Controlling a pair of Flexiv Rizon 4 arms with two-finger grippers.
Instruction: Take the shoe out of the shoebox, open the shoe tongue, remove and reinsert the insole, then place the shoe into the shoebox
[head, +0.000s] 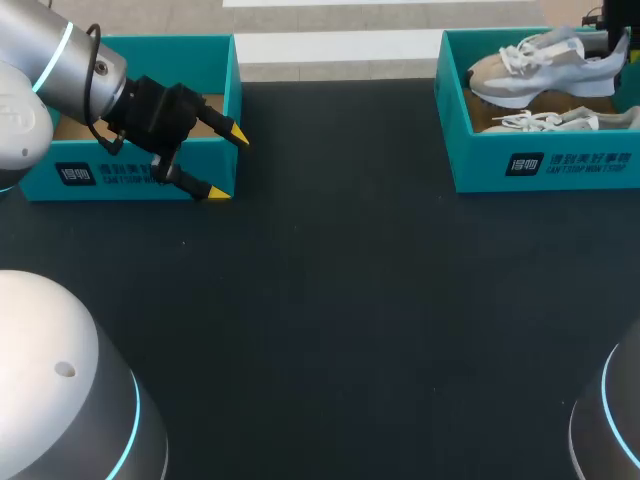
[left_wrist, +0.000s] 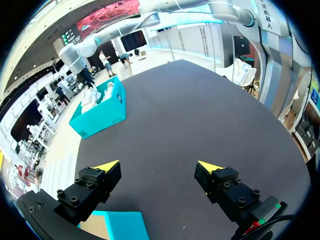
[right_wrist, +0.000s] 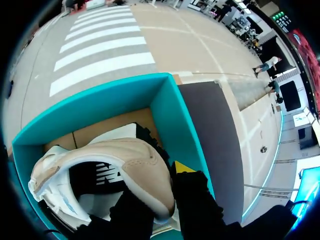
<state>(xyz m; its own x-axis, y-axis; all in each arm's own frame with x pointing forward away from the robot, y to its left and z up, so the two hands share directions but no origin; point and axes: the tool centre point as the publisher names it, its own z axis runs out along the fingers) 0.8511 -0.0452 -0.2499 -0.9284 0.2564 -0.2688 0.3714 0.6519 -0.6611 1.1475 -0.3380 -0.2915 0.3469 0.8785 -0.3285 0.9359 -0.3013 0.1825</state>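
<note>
- Progress: near the end. The shoe (right_wrist: 131, 161) is inside the shoebox (head: 560, 165), at the far right of the surface (head: 330, 300). Step one (take-out) is complete, and the shoe is now being returned.
- Left to do, judged from this: finish setting the shoe down in the shoebox and release it. The black insole with its white logo shows inside the shoe.
- Right end effector (right_wrist: 167, 177): down in the shoebox at the shoe's heel. The heel wall passes between its fingers, one yellow tip outside against the beige heel, the other finger hidden inside the shoe opening. The gap is narrow, so I read it as clamped on the heel.
- Shoe vs. right end effector: heel at the fingers, toe pointing away from them. In the head view the shoe lies tilted across the box above a second shoe (head: 560, 120).
- Left end effector (head: 228, 165): spread wide and holding nothing. It hangs at the near corner of the other box (head: 130, 170) on the far left, well apart from the shoe.
- The other box shows only bare brown floor where visible.
</note>
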